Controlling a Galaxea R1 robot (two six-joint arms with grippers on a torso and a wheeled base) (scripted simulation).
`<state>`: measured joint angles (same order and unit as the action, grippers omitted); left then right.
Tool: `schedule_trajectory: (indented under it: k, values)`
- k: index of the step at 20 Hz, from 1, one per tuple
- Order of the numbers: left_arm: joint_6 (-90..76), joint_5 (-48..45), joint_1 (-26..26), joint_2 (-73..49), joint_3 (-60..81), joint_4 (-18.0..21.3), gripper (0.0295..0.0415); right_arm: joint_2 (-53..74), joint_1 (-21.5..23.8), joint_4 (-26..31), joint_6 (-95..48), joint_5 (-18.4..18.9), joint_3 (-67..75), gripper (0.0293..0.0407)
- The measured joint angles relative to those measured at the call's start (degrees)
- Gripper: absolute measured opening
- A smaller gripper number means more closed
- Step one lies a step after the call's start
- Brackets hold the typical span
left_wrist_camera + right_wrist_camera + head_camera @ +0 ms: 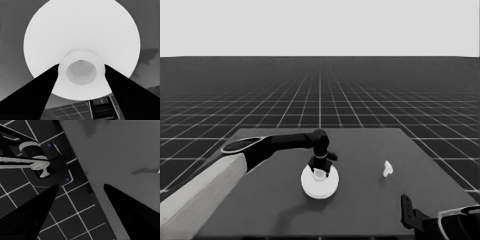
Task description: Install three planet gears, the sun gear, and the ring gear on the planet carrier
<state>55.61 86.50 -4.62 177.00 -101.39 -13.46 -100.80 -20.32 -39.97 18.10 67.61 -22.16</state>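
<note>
One large white disc under the left gripper

One round stack sits near the middle of the table (pixel 360 210): the larger round part (pixel 320 184), a flat white disc, lies on top and covers what is beneath. A raised white collar (pixel 81 71) with a hollow middle stands at its centre. The left gripper (pixel 320 170) is right above it, and its two black fingers (pixel 37 97) touch this collar on both sides, gripping it. To the right, well apart, lies a thin white piece (pixel 388 168). The right gripper (pixel 80 192) waits spread wide over the table's near right corner.
</note>
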Motion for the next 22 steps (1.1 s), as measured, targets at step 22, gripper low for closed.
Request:
schedule_trajectory:
  k: [22]
  values:
    - [-9.6,0.0,0.1,0.0,0.0,0.0,0.0384,0.0,0.0,0.0,0.0,0.0,0.0,0.0385]
